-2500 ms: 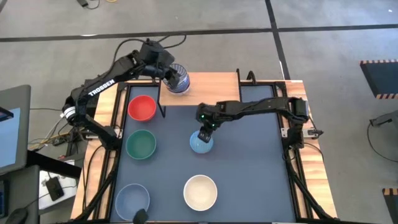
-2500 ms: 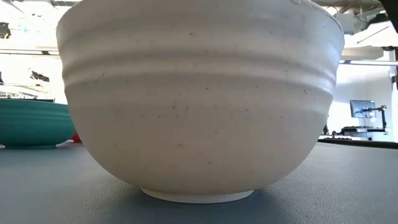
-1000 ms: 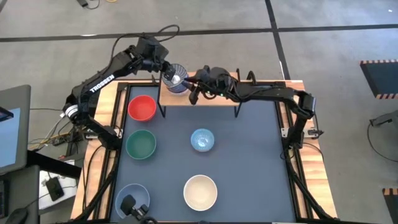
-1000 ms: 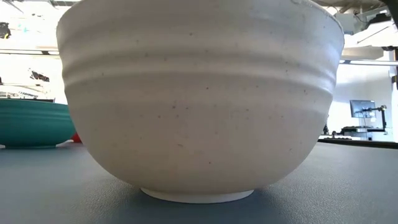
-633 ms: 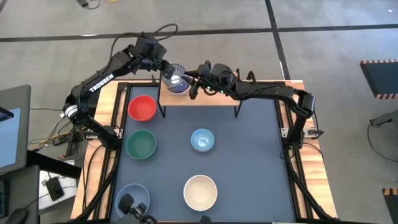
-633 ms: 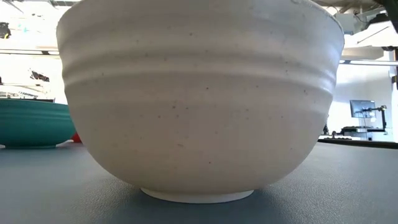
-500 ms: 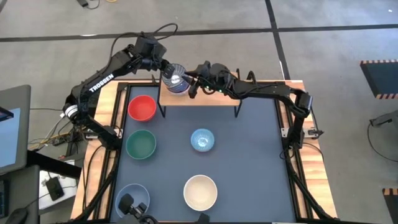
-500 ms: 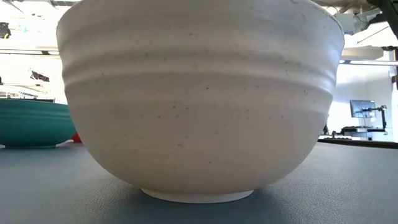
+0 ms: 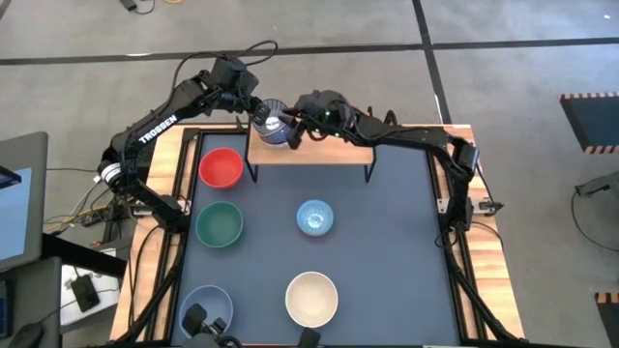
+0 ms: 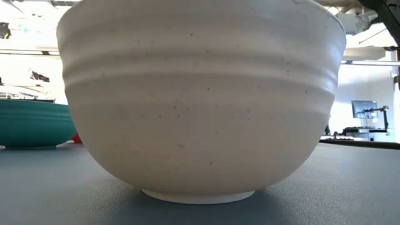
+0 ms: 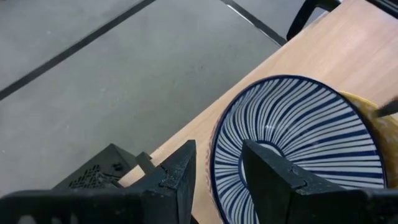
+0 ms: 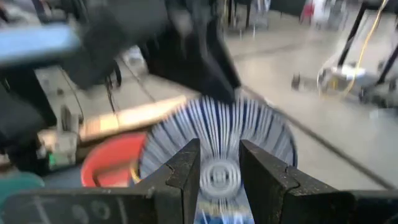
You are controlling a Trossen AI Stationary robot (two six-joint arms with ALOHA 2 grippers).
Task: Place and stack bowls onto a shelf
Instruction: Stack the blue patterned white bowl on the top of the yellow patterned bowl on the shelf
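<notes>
1. Striped bowl (image 9: pixel 272 124): round, glossy, fine blue-and-white lines fanning from its centre. It sits on the left end of the shelf (image 9: pixel 338 146), nested in a yellow bowl (image 11: pixel 379 124) whose rim shows just beside it.
2. Left gripper (image 9: pixel 255 108): at the striped bowl's far-left edge; the left wrist view shows its two dark fingers (image 11: pixel 177 177) straddling the rim, one outside and one inside, open around it.
3. Right gripper (image 9: pixel 293 120): at the same bowl's right edge. Its fingers (image 12: pixel 186 167) frame the rim in the blurred right wrist view; whether they pinch it cannot be told.
4. Shelf: light wood plank on thin black legs, standing at the table's far edge.
5. On the table (image 9: pixel 387 251), a dark matte top with a wood border: red bowl (image 9: pixel 221 167), green bowl (image 9: pixel 220 223), light blue bowl (image 9: pixel 314 217), cream bowl (image 9: pixel 311 298) with speckled, ridged sides, grey-blue bowl (image 9: pixel 205 307).
6. Room: grey floor with dark seams.
</notes>
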